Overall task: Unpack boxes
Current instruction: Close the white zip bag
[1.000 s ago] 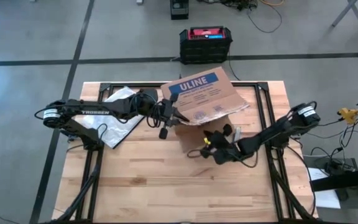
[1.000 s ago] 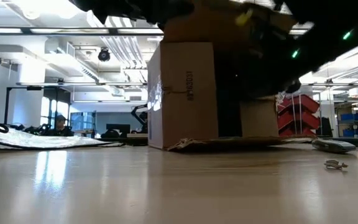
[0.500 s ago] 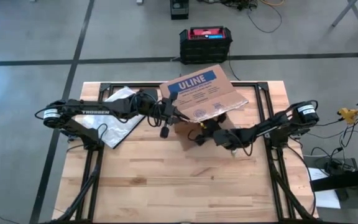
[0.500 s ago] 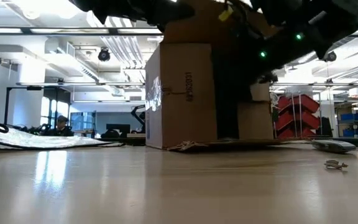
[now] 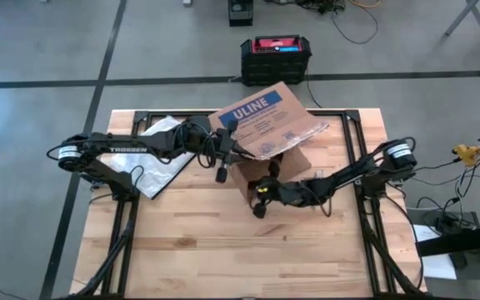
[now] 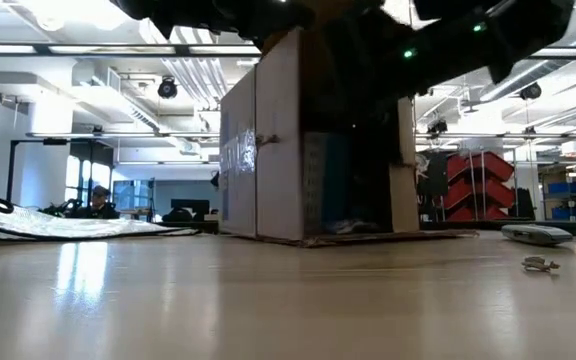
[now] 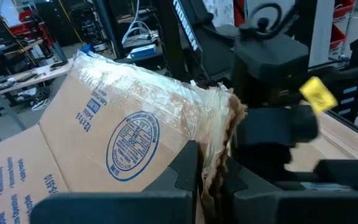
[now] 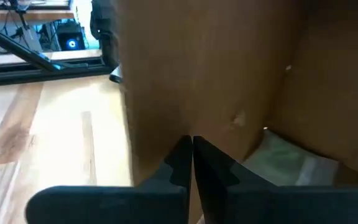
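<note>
The brown ULINE cardboard box [image 5: 265, 142] stands on the far middle of the table. In the low view the box [image 6: 308, 140] shows its open side, with something pale and blue inside [image 6: 343, 205] and a lower flap [image 6: 388, 237] lying on the wood. My left gripper [image 5: 226, 156] reaches in from the table's left and is shut on the labelled top flap. My right gripper [image 5: 261, 198] comes from the right along the box's near side, fingers shut, at the near left corner. My left gripper [image 7: 210, 180] pinches the labelled flap's torn, taped edge [image 7: 215, 146] between its two fingers, coming level from the table's left. The flap stands lifted and tilted above the box, which rests on the table. My right gripper [image 8: 192, 158] has its shut fingers close against the box's brown wall [image 8: 185, 93] beside the opening; whether they touch it I cannot tell.
A white, silvery sheet [image 5: 161, 154] lies on the table's far left, under the left arm. A black-and-red case [image 5: 275, 57] sits on the floor beyond the far edge. Two small objects [image 6: 533, 235] [image 6: 540, 264] lie on the table in the low view. The near half shows bare wood.
My right gripper has moved toward the table's left along the box's near side, to the near left corner. The box has turned about on the table, so that its open side now faces the near edge and its inside shows. My left gripper has kept its hold on the flap.
</note>
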Available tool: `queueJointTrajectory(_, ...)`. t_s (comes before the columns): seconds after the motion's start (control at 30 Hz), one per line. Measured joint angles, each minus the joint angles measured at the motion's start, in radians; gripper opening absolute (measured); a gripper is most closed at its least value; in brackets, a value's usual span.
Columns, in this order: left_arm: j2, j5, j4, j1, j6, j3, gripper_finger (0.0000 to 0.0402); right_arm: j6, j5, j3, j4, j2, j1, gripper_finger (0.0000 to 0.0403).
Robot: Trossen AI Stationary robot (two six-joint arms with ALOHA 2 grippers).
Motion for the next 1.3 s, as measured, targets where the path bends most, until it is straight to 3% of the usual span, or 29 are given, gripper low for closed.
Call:
queueJointTrajectory(0.2, 0.005, 0.003, 0.000, 0.000, 0.027, 0.000, 0.0000, -0.033, 0.019, 0.138, -0.016, 0.180, 0.000, 0.0000)
queueJointTrajectory(0.3, 0.005, 0.005, -0.031, 0.000, 0.027, 0.000, 0.0000, -0.052, 0.068, 0.194, -0.127, 0.196, 0.011, 0.0000)
queueJointTrajectory(0.53, 0.004, 0.015, -0.043, 0.000, 0.044, -0.015, 0.0000, 0.056, 0.155, 0.239, -0.632, 0.047, 0.025, 0.0000)
queueJointTrajectory(0.67, 0.005, 0.036, 0.006, 0.000, 0.050, -0.056, 0.0000, 0.180, 0.291, 0.237, -0.933, -0.071, 0.046, 0.0000)
queueJointTrajectory(0.8, 0.005, 0.039, 0.022, 0.000, 0.053, -0.071, 0.0000, 0.340, 0.328, 0.234, -1.155, -0.159, 0.045, 0.0000)
queueJointTrajectory(1.07, -0.011, 0.054, 0.016, -0.001, 0.030, -0.074, 0.0016, 0.368, 0.199, 0.214, -1.196, -0.175, 0.048, 0.0000)
queueJointTrajectory(1.2, -0.041, 0.046, -0.074, -0.002, -0.011, -0.055, 0.0059, 0.366, 0.159, 0.213, -1.197, -0.175, 0.057, 0.0000)
queueJointTrajectory(1.3, -0.069, -0.040, -0.202, -0.004, -0.027, -0.025, 0.0107, 0.353, 0.157, 0.213, -1.199, -0.179, 0.065, 0.0000)
